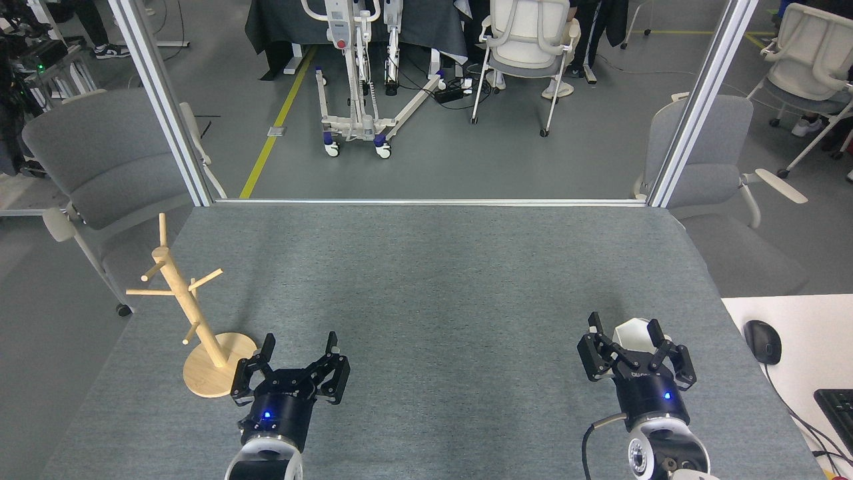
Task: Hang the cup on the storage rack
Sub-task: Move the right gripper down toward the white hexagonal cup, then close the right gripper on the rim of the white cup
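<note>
The small white cup (pixel 634 335) stands on the grey table (pixel 426 280) near the front right. My right gripper (pixel 624 325) is open, with its two fingers overlapping the area of the cup in view; I cannot tell if they are around it or touch it. Its body hides the lower part of the cup. The wooden storage rack (pixel 181 297) stands at the front left on its round base (pixel 210 373), with nothing on its pegs. Just right of that base, my left gripper (pixel 300 340) is open and holds nothing.
A white desk (pixel 800 333) adjoins the table on the right, carrying a black mouse (pixel 763 341) and a keyboard (pixel 838 408). Grey chairs (pixel 100 160) stand beyond both back corners. Metal frame posts (pixel 163 100) rise at the table's far edge.
</note>
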